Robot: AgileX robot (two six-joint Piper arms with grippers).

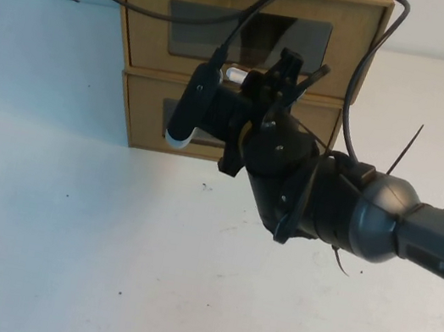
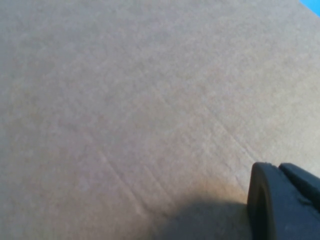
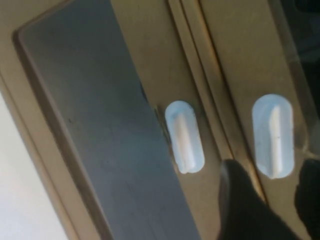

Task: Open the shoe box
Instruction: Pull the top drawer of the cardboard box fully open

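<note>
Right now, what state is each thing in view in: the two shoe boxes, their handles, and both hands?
Upper shoe box: shut, front flush.
Lower shoe box: shut, front flush.
Upper handle: not gripped.
Lower handle: untouched.
Right hand: open, at the upper box's front beside its handle.
Left hand: close against plain cardboard; open or shut cannot be told.

Bright, even light; both wrist views blurred, shadows soft.
</note>
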